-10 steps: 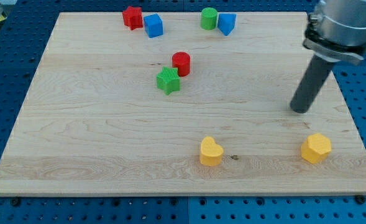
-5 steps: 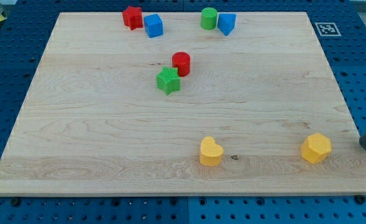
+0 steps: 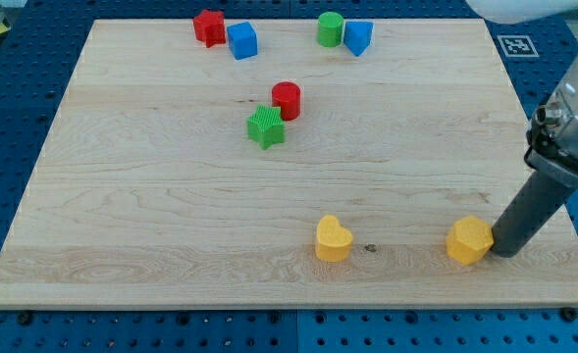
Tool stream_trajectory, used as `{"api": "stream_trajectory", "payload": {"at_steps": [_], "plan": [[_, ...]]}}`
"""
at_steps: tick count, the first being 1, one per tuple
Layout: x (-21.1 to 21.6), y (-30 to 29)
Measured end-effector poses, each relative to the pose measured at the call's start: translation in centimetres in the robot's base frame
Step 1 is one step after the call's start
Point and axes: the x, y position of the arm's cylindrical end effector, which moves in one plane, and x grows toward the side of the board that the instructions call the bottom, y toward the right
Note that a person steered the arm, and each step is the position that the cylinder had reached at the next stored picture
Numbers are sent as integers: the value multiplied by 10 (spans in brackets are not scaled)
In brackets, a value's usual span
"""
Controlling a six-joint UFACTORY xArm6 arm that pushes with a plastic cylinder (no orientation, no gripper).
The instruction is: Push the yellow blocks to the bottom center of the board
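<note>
On the wooden counter (image 3: 151,216), a yellow heart block (image 3: 333,238) is seen at 6 o'clock. Nothing lies between it and the yellow hexagon block (image 3: 469,240), touched at its 3 o'clock side by my tip (image 3: 504,251). No pincer is fitted.

red star (image 3: 208,26), blue cube (image 3: 241,40), green cylinder (image 3: 330,28), blue wedge (image 3: 358,37), red cylinder (image 3: 287,100), green star (image 3: 265,127)

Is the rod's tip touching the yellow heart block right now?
No, my tip sits against the view's right side of the yellow hexagon block, while the yellow heart block lies apart, further to the view's left.
</note>
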Motion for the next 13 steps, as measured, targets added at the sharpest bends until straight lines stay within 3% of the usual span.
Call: {"api": "stream_trajectory", "payload": {"at_steps": [7,10,13], "plan": [[6,-83],[6,-81],[-45,-80]]}}
